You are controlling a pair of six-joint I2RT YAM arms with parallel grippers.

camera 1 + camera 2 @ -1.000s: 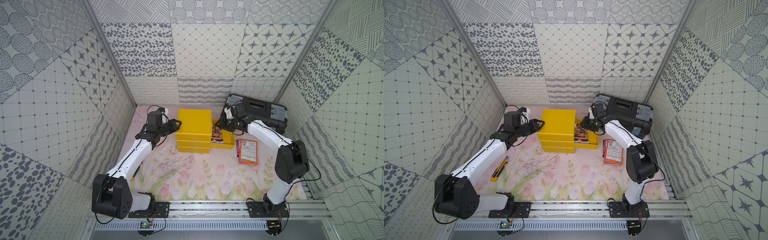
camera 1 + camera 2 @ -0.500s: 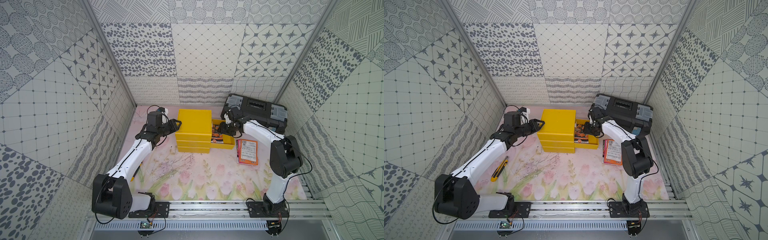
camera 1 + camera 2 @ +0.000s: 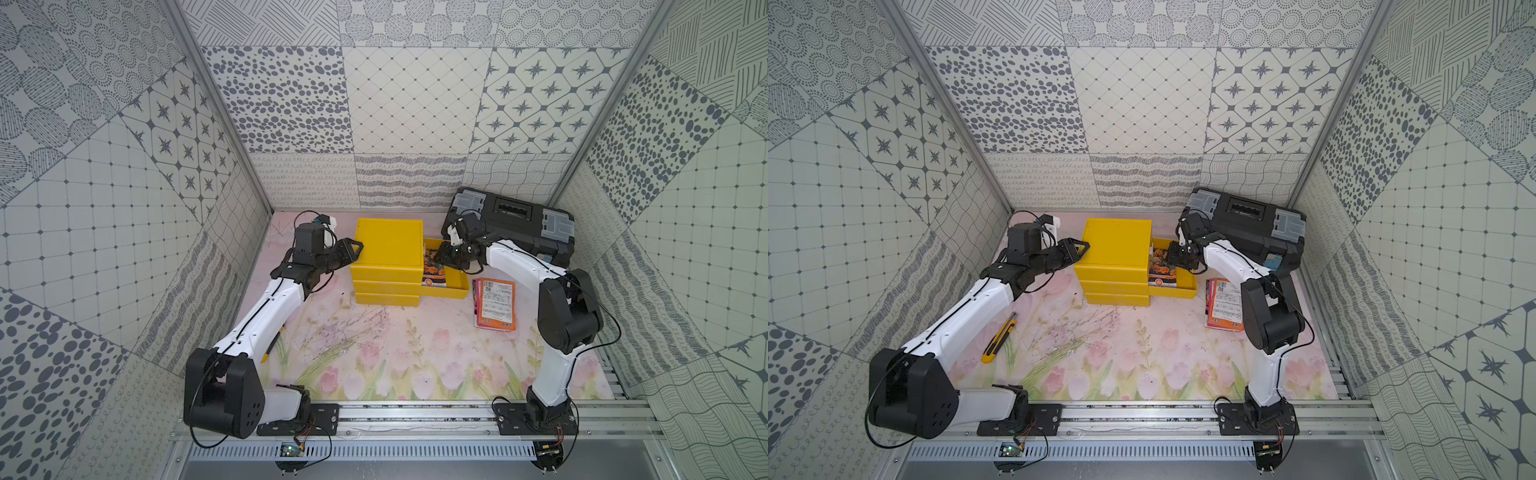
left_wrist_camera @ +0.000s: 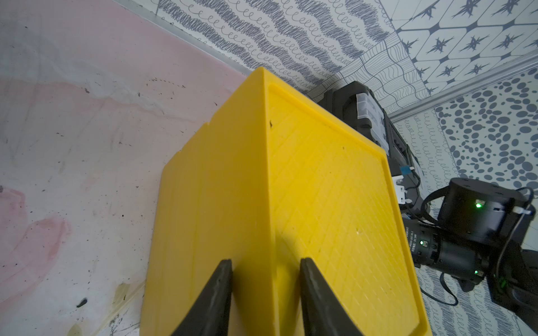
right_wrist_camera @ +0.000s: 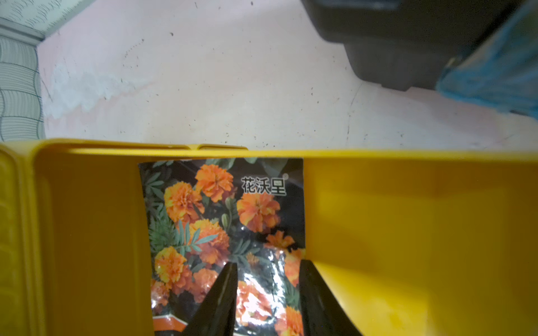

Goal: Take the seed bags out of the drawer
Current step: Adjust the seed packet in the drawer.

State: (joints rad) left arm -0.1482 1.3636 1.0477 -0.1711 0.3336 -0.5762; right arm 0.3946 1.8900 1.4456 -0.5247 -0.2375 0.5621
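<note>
Your right gripper (image 5: 267,263) has dropped since a second ago. It hung above the far end of the open drawer (image 3: 446,292) and now reaches down inside it, and that arm's elbow has swung in toward the middle. Your left arm has not budged.

Take the back wall as 12 o'clock and the base rail as 6. The yellow cabinet (image 3: 388,245) stands just toward 12 from the middle of the floral mat (image 3: 395,353), with its middle drawer pulled out toward 3. One seed bag, the marigold packet (image 5: 221,221), lies flat on the drawer floor with its far edge at the drawer's 12 o'clock wall. Your right fingers stand apart with their tips down at the packet's glossy face, close to its 3 o'clock edge. You see the packet's face in the gap between them, and it is not lifted.

The other bags are already out. The stack of bags (image 3: 495,303) lies on the mat just at 4 o'clock of the drawer, an orange one with a white label on top and magenta edges showing beneath.

Your left gripper (image 4: 266,260) sits astride the cabinet's top edge on its 9 o'clock side, fingers parted. You cannot tell whether they squeeze it.

A black toolbox (image 3: 515,220) sits at 2 o'clock, and a yellow utility knife (image 3: 999,338) at 8, beside your left arm.
</note>
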